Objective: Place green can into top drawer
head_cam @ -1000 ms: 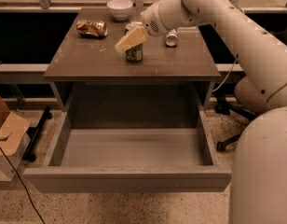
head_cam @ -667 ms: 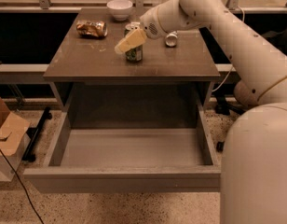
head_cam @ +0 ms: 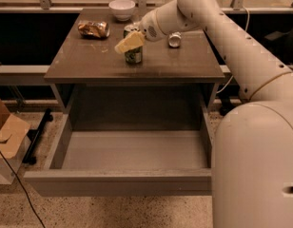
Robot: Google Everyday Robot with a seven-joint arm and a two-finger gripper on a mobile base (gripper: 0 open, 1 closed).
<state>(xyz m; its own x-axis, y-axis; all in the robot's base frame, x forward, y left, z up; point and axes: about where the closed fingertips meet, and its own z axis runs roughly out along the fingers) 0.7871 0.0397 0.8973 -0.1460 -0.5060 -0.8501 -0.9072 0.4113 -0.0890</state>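
Observation:
The green can (head_cam: 133, 55) stands upright on the brown tabletop (head_cam: 89, 63), near the middle and toward the front. My gripper (head_cam: 129, 42) reaches in from the right and sits at the can's upper part, with its yellowish tip across the can's front. The can's base rests on the table. The top drawer (head_cam: 118, 182) is pulled wide open below the tabletop, and its pale grey inside holds nothing.
A crushed gold-brown can (head_cam: 93, 29) lies at the table's back left. A white bowl (head_cam: 122, 8) stands at the back edge. A slim silver can (head_cam: 174, 39) lies right of my wrist. My arm (head_cam: 241, 56) spans the right side. A cardboard box (head_cam: 7, 134) sits on the floor at left.
The gripper stays at the green can's top and the can stays on the table. The view has not shifted.

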